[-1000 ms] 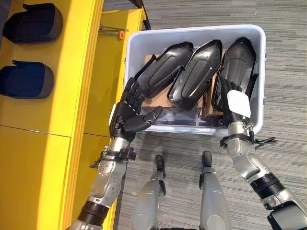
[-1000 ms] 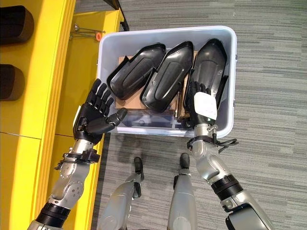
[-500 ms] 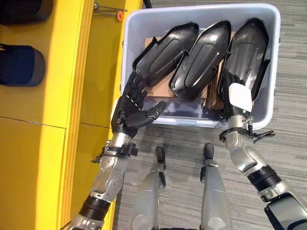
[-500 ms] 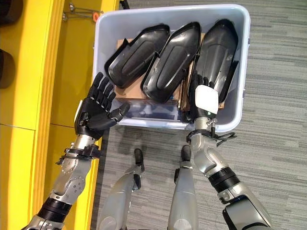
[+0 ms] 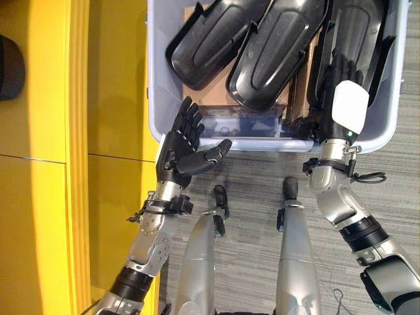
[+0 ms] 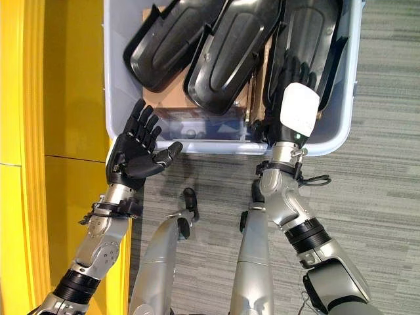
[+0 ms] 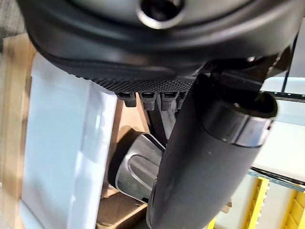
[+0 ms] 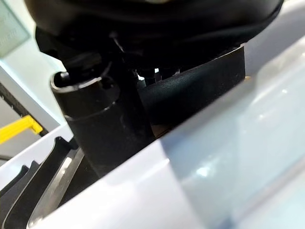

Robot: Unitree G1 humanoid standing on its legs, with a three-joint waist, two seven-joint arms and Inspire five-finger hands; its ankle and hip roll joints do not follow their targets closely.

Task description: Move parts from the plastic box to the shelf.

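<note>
Your left hand [image 5: 184, 152], fingers spread and empty, hovers at the near-left corner of the pale translucent plastic box [image 5: 153, 79], beside the yellow shelf [image 5: 46, 197]. Three black moulded shell parts [image 5: 275, 52] lie inside, cut off above. Your right hand [image 5: 335, 98] rests on the rightmost one (its grasp cannot be judged).

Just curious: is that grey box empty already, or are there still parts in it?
Not empty. The box holds three black parts side by side, over some cardboard.
</note>
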